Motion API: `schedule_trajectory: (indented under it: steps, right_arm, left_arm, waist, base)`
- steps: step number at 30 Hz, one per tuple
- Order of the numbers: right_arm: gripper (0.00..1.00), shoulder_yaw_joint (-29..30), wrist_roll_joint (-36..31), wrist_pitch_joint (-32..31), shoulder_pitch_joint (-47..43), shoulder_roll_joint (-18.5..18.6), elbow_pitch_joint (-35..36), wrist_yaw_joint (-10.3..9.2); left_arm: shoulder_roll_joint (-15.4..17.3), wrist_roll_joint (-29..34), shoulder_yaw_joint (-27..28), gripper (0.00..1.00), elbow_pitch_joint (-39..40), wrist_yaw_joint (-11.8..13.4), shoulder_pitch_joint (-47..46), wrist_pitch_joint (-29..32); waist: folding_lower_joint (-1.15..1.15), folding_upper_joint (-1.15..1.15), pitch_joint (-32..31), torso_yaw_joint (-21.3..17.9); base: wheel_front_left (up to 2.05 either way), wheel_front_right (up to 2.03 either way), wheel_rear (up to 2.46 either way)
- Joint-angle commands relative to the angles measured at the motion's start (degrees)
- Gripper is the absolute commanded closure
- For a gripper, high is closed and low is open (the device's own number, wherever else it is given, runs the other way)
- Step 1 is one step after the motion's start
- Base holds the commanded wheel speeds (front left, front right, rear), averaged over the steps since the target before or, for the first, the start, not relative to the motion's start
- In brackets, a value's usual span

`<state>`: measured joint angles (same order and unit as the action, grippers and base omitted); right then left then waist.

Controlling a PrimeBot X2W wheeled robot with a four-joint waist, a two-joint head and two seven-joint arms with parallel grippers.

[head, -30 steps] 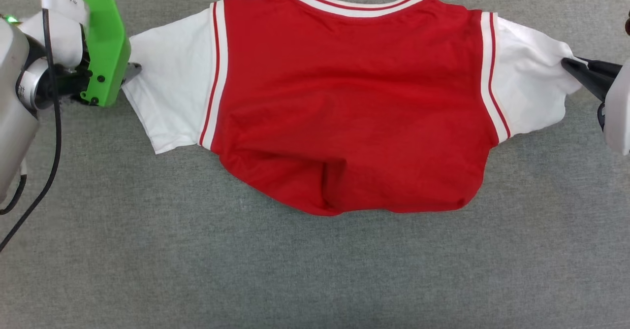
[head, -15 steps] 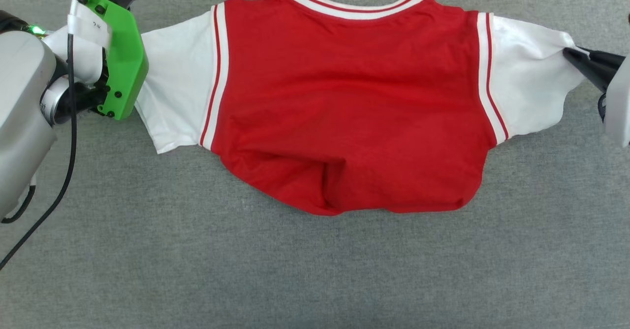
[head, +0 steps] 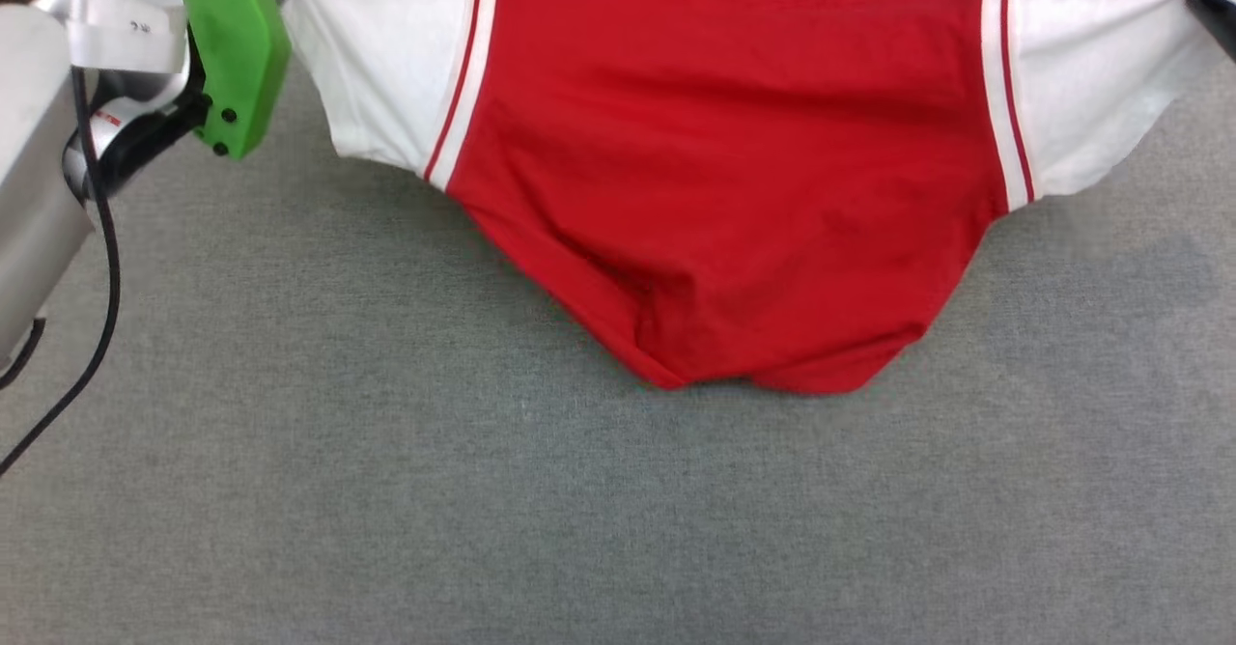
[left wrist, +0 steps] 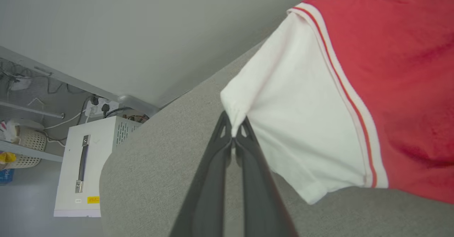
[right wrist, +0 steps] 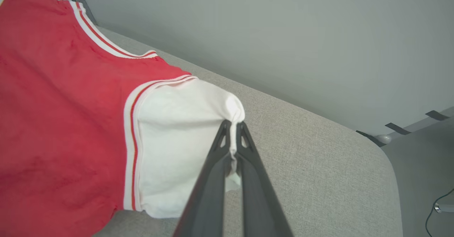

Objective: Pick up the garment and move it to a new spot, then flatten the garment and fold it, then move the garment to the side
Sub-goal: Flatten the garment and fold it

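Observation:
The garment (head: 734, 162), a red T-shirt with white sleeves and striped trim, hangs lifted by both sleeves above the grey table, its red body sagging to a point. My left gripper (left wrist: 233, 130) is shut on the edge of one white sleeve (left wrist: 294, 130); in the head view its green mount (head: 237, 46) sits at the upper left. On the other side, the cuff of the second white sleeve (right wrist: 177, 137) is pinched in my shut right gripper (right wrist: 234, 128), whose dark tip (head: 1215, 10) shows at the head view's right edge. No lettering is visible.
A grey fabric-covered table (head: 579, 529) spreads below the shirt. Its rounded corner (right wrist: 383, 159) and far edge lie near a grey wall. A white cabinet (left wrist: 85, 166) and cables stand on the floor beyond the table's left corner.
The left gripper has shut on the sleeve. Both arms have raised the shirt off the table and away from me, so its hem now hangs and the sleeves are stretched outward.

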<state>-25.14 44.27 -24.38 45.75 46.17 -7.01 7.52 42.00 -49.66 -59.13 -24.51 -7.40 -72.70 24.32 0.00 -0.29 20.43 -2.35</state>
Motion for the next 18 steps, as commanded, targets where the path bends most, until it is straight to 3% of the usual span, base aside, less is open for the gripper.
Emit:
schedule_trajectory:
  steps: [1,10,18]
  right_arm:
    - [1.00,0.47,-0.78,0.80,1.64,0.15,-0.10,-0.03]
    - [1.00,2.34,-1.28,3.80,7.82,-0.08,-0.04,-0.03]
    - [1.00,1.63,-4.66,5.83,18.38,-2.07,-2.69,-0.03]
  left_arm:
    - [0.36,1.29,0.65,1.00,0.35,0.09,-1.90,-1.65]
    - [-0.25,4.28,4.28,1.00,4.08,2.35,-8.47,-7.94]
    - [-2.81,7.45,6.64,1.00,3.34,3.52,-16.40,-11.94]
  waist:
    - [0.00,0.29,-2.81,0.76]
    - [0.00,0.29,-4.50,0.53]
    - [0.00,0.29,-0.81,-0.42]
  base:
    - [0.00,0.00,0.00]
    - [0.00,0.00,0.00]
    - [0.00,0.00,0.00]
